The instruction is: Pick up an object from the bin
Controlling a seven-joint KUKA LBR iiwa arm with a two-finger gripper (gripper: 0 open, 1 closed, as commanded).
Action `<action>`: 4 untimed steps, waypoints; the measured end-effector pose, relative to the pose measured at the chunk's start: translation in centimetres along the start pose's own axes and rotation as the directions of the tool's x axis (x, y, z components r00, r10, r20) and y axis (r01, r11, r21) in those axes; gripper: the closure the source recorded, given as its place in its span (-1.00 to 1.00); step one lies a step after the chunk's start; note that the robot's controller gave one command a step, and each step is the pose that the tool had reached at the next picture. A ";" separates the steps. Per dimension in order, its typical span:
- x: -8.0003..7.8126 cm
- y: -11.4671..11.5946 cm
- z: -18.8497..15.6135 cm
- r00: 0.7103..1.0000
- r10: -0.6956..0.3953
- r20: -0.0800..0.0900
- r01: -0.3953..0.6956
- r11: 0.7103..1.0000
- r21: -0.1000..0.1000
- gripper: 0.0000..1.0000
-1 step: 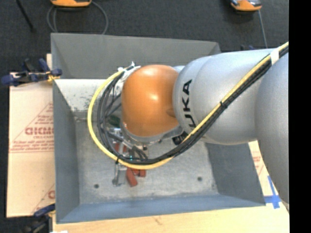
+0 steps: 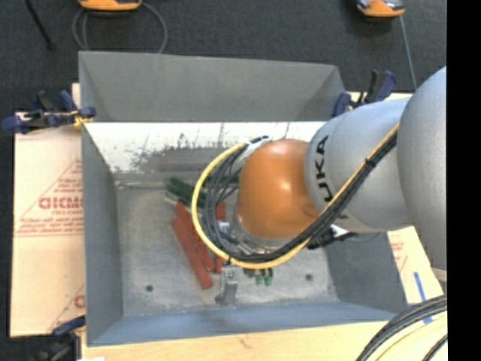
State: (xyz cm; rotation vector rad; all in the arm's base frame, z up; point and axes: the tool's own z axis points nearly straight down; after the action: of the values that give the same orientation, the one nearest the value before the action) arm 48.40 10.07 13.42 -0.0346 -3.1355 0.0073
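The pincer [image 2: 226, 286], apart or together I cannot tell, sits by the near end of the red stick [image 2: 192, 247] in the middle of the bin [image 2: 139, 265], and should straddle it squarely before lifting.

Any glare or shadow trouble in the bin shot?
Camera view: the bin's far inner wall is lit near white; the arm's orange cover carries a soft sheen; the arm shades the floor under it, round the gripper; the long red thing reads plainly.
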 end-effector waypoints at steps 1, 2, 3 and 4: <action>-3.5 0.3 5.4 0.987 0.162 0.007 -0.162 0.987 -0.007 -1.00; -3.7 0.3 5.1 0.986 0.167 0.013 -0.166 0.986 -0.009 1.00; -3.5 0.4 5.3 0.986 0.168 0.009 -0.168 0.986 -0.008 -1.00; -7.7 -5.1 6.3 0.976 0.218 0.010 -0.218 0.976 -0.006 -1.00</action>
State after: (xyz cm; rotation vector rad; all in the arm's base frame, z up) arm 55.89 4.77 7.10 -0.3790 -3.1236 0.0001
